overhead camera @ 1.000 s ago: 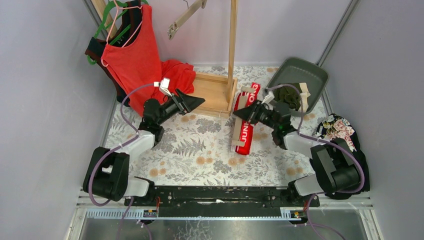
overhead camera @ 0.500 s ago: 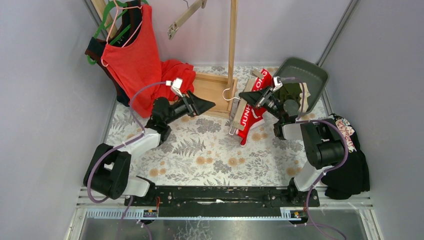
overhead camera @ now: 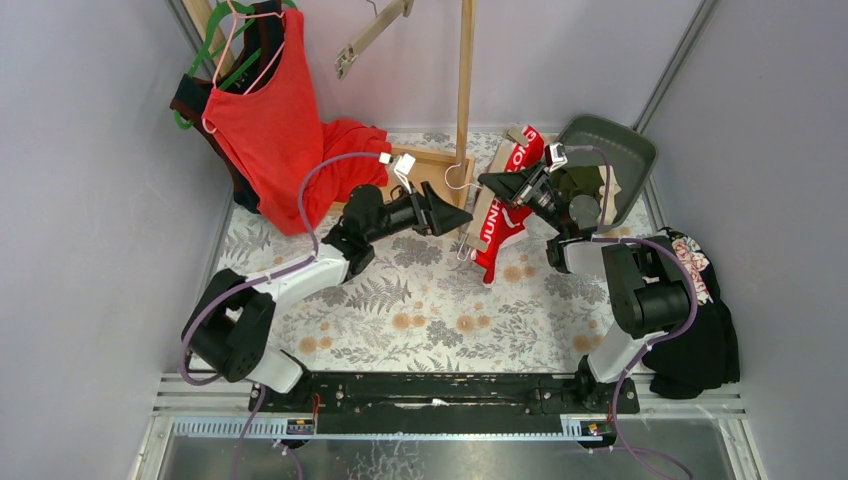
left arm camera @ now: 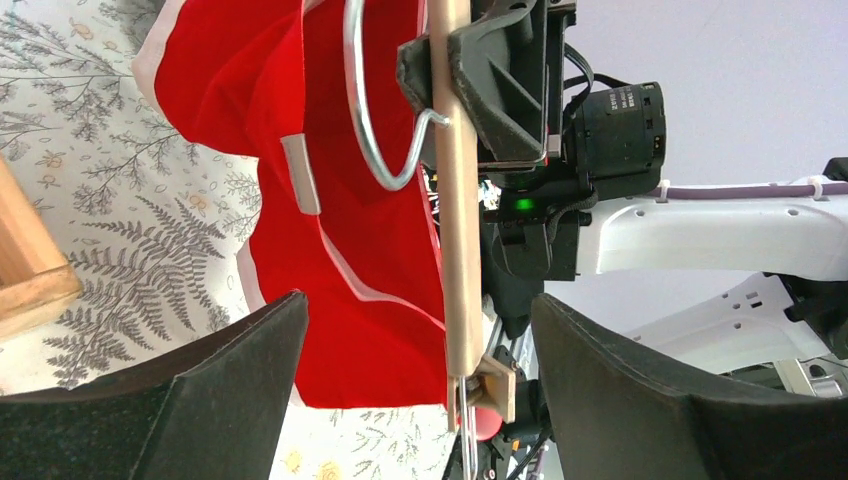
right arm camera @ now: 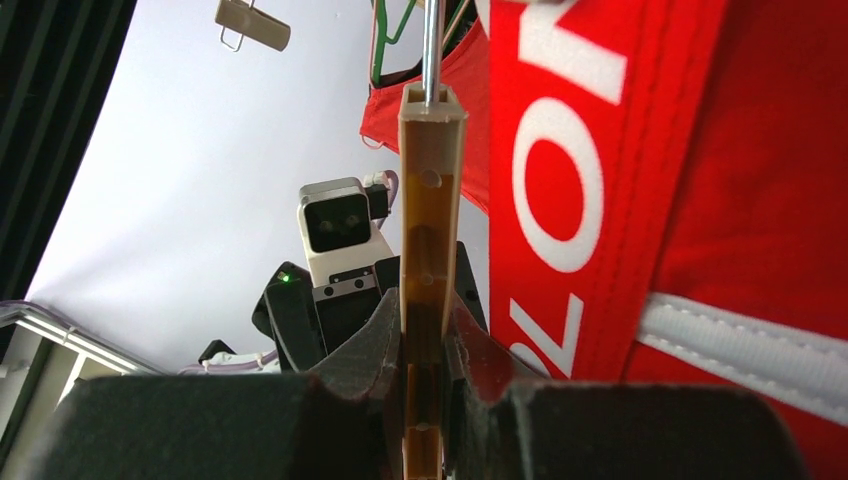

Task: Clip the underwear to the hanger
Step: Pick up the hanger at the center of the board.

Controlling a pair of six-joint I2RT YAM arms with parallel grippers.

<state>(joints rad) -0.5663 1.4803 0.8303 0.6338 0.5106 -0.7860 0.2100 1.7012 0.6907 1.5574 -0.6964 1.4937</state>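
My right gripper (overhead camera: 497, 185) is shut on the bar of a wooden clip hanger (overhead camera: 487, 205) and holds it tilted above the table. The bright red briefs (overhead camera: 503, 240), with a lettered waistband, hang from the hanger. In the right wrist view the fingers pinch the bar (right arm camera: 430, 250), with the red waistband (right arm camera: 560, 180) beside it. My left gripper (overhead camera: 455, 218) is open, just left of the hanger. In the left wrist view its jaws (left arm camera: 418, 305) straddle the bar (left arm camera: 455, 200), the metal hook (left arm camera: 375, 100) and the red briefs (left arm camera: 340, 200). The olive green briefs (overhead camera: 577, 187) lie in the grey bin.
A wooden rack with a base (overhead camera: 425, 180) and an upright post (overhead camera: 464, 80) stands behind the grippers. A red tank top (overhead camera: 270, 110) hangs at the back left. A second clip hanger (overhead camera: 375, 35) hangs above. The grey bin (overhead camera: 625, 150) is back right. A black floral cloth (overhead camera: 685, 260) lies right.
The right gripper lifted the hanger with the red briefs off the table and tilted it up. The left arm reached right until its open jaws came up to the hanger.
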